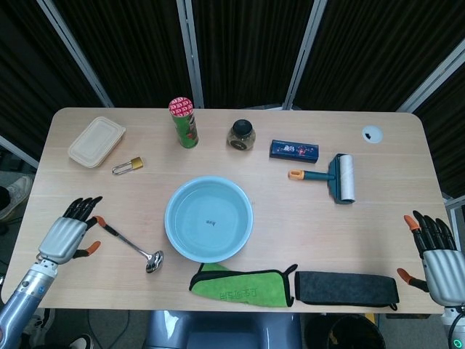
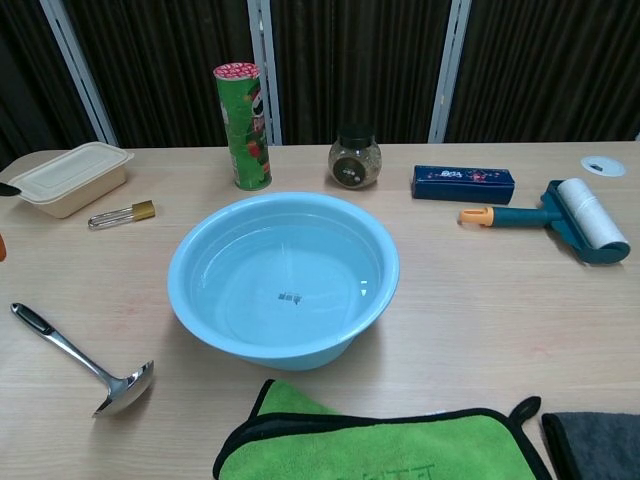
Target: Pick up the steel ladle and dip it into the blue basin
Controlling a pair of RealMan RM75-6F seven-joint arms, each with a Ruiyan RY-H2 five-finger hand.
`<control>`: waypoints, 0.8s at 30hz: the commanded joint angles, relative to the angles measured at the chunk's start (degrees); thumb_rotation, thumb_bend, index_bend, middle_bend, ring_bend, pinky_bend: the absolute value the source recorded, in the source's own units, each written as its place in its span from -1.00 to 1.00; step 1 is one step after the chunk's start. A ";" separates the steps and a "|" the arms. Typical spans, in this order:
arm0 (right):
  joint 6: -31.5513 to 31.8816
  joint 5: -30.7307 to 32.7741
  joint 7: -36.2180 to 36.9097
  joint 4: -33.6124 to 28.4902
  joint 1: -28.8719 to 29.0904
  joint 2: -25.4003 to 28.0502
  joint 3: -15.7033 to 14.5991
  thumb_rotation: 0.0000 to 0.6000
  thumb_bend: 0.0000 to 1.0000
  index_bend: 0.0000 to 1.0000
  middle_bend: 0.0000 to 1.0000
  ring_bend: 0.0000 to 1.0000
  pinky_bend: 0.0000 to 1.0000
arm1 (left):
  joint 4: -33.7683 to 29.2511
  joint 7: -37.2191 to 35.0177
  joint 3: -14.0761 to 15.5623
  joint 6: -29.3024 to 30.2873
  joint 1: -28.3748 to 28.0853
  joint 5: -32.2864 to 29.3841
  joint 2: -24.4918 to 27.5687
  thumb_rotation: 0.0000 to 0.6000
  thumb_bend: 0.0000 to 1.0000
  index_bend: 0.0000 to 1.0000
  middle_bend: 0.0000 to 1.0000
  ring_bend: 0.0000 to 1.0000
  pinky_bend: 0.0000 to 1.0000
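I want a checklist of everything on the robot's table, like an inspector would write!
Surface: wooden table, with a round port.
Job's things: ladle lying flat left of the basin; basin holds water.
Clutter: lunchbox, padlock, chip can, jar, blue box, lint roller, green cloth, dark pouch.
Hands: left hand empty, fingers spread, by the ladle's handle; right hand empty at the table's edge.
Cables: nothing seen.
Surroundings: dark curtains, metal poles.
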 commanded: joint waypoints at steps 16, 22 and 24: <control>-0.74 -0.36 -0.05 0.50 0.54 -0.12 -0.29 1.00 -1.00 -1.00 -1.00 -1.00 -1.00 | 2.40 -0.10 1.72 -10.31 -6.16 -3.06 -1.81 1.00 -0.41 -0.09 -1.00 -1.00 -1.00; 0.20 -0.52 0.63 0.61 0.05 0.18 -0.38 1.00 -1.00 -1.00 -1.00 -1.00 -1.00 | 5.59 1.16 2.65 -10.66 -6.46 -2.57 -3.66 1.00 -0.37 -0.09 -1.00 -1.00 -1.00; 0.64 -0.46 0.48 0.58 -0.22 0.23 -0.38 1.00 -1.00 -1.00 -1.00 -1.00 -1.00 | 8.61 3.20 2.31 -9.80 -6.40 -2.77 -6.30 1.00 -0.36 -0.09 -1.00 -1.00 -1.00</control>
